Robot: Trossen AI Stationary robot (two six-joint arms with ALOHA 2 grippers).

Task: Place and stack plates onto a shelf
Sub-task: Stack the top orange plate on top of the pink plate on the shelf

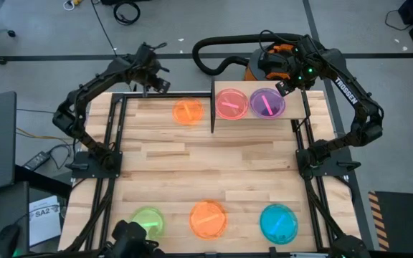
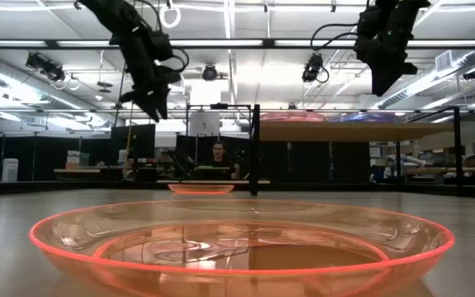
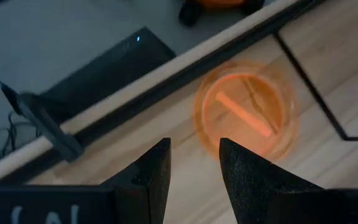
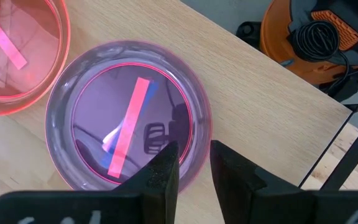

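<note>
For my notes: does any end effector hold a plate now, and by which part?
No. The right end effector is open above the purple-looking stack; the left is open, empty.

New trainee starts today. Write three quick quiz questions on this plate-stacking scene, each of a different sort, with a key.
1. True or false: at least three plates sit on the shelf.
2. How many plates lie on the tabletop, off the shelf?
3. Which gripper hovers above the purple-looking stack? A) left gripper B) right gripper

Key: 1 true, the purple-looking stack being a pink plate on a blue one. 2 four: two orange, one green, one blue. 3 B.
</note>
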